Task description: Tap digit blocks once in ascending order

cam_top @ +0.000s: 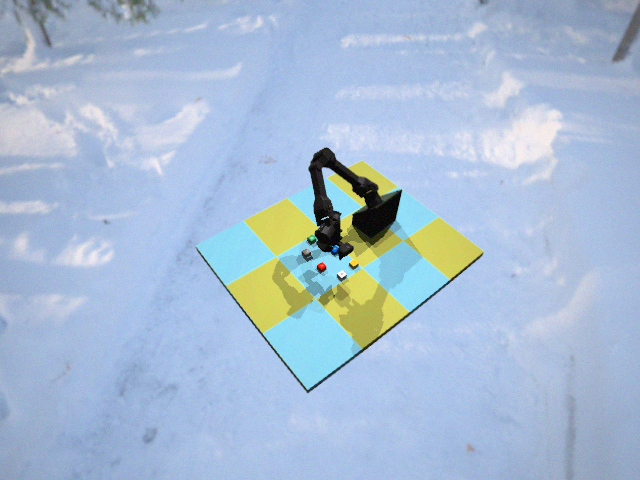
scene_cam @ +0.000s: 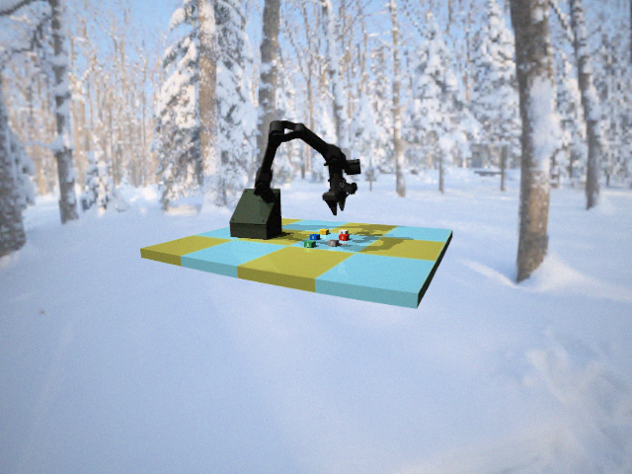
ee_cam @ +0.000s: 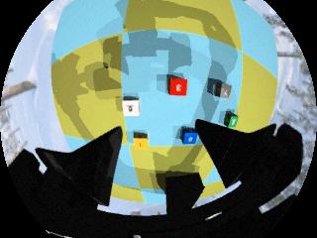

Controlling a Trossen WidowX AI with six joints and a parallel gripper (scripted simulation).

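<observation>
My gripper (scene_cam: pixel 338 211) (ee_cam: pixel 159 126) is open and empty, high above the blocks. A red block (cam_top: pixel 321 267) (scene_cam: pixel 344 237) (ee_cam: pixel 177 86) seems to show a 3. A yellow block (cam_top: pixel 354 263) (scene_cam: pixel 324 232) (ee_cam: pixel 141 143) seems to show a 1. A grey block (cam_top: pixel 306 253) (scene_cam: pixel 333 243) (ee_cam: pixel 226 90) looks like a 7. The digits on the white block (cam_top: pixel 341 275) (ee_cam: pixel 132 107), the blue block (cam_top: pixel 335 249) (scene_cam: pixel 314 237) (ee_cam: pixel 189 137) and the green block (cam_top: pixel 311 239) (scene_cam: pixel 309 244) (ee_cam: pixel 233 120) are too small to tell. No block touches the fingers.
The blocks stand apart on a yellow and light-blue checkered table (cam_top: pixel 307 361) (scene_cam: pixel 367 276). The arm's dark base (cam_top: pixel 377 219) (scene_cam: pixel 255 214) stands on the table behind the blocks. Arm shadows fall over the blocks' area.
</observation>
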